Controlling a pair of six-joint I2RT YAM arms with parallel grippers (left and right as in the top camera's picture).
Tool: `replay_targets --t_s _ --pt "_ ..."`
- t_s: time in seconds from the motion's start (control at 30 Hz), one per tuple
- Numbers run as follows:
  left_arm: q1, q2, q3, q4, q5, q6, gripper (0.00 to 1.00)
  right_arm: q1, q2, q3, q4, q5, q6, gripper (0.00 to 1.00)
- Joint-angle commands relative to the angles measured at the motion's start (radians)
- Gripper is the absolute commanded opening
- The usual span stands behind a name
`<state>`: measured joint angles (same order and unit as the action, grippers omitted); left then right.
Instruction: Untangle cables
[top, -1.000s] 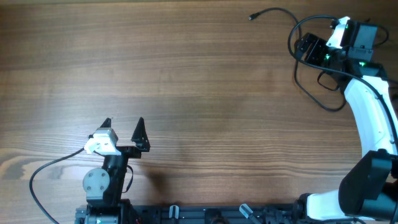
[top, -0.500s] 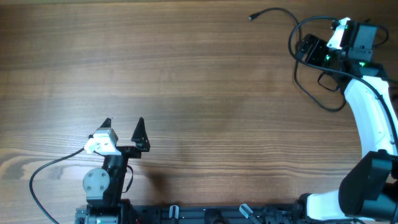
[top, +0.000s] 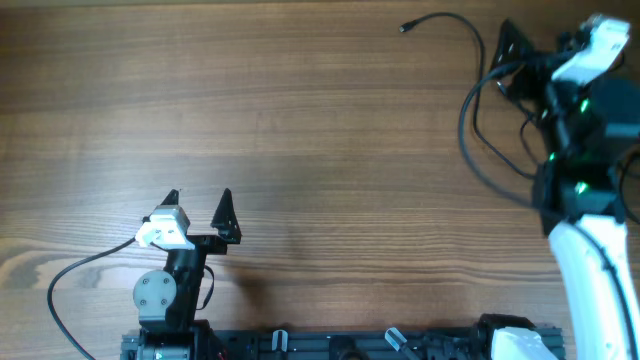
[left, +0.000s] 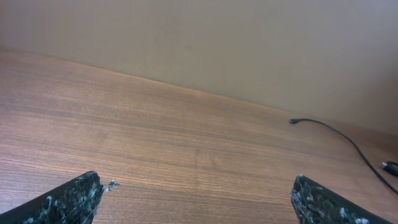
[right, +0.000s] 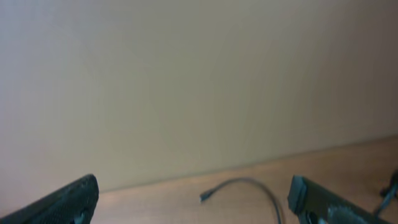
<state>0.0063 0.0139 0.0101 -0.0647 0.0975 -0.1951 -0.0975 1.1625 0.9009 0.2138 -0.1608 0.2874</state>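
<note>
The cables (top: 470, 110) are thin black cords lying in loose loops at the far right of the table. One strand ends in a small plug (top: 405, 27). My right gripper (top: 513, 60) is raised over the upper part of the loops. In the right wrist view its jaws (right: 199, 202) are wide open with nothing between them, and the plug-ended strand (right: 245, 182) lies beyond them. My left gripper (top: 198, 205) is open and empty at the near left, far from the cables. In the left wrist view its jaws (left: 199, 202) are open and the plug-ended strand (left: 329, 127) shows far right.
The thicker black wire (top: 70, 275) of the left arm curves over the near left of the table. The right arm's white link (top: 600, 260) stands along the right edge. A plain wall (left: 199, 37) rises behind the table's far edge.
The right arm has swung up and turned, so its gripper is now higher over the cables. The cable loops lie much where they were. The left arm has not moved.
</note>
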Motion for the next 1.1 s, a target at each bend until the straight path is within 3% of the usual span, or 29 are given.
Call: replay_targets --t_s 0.0,0.13,0.43,0.8,1.07 --pt "-0.005 -0.009 -0.004 -0.007 -0.01 0.02 1.0 0.018 -0.125 -0.219 0.149 -0.008 0.001 1.0" --pt "-0.005 -0.009 -0.004 -0.007 -0.01 0.02 1.0 0.028 -0.293 -0.517 0.393 0.018 0.001 1.0" --pt "-0.005 -0.009 -0.004 -0.007 -0.01 0.02 1.0 0.028 -0.676 -0.865 0.404 0.056 -0.051 1.0" --pt "-0.005 -0.009 -0.004 -0.006 -0.01 0.02 1.0 0.028 -1.084 -0.895 -0.216 0.1 -0.078 1.0" --pt "-0.005 -0.009 -0.004 -0.007 -0.01 0.02 1.0 0.062 -1.16 -0.895 -0.215 0.097 -0.315 1.0"
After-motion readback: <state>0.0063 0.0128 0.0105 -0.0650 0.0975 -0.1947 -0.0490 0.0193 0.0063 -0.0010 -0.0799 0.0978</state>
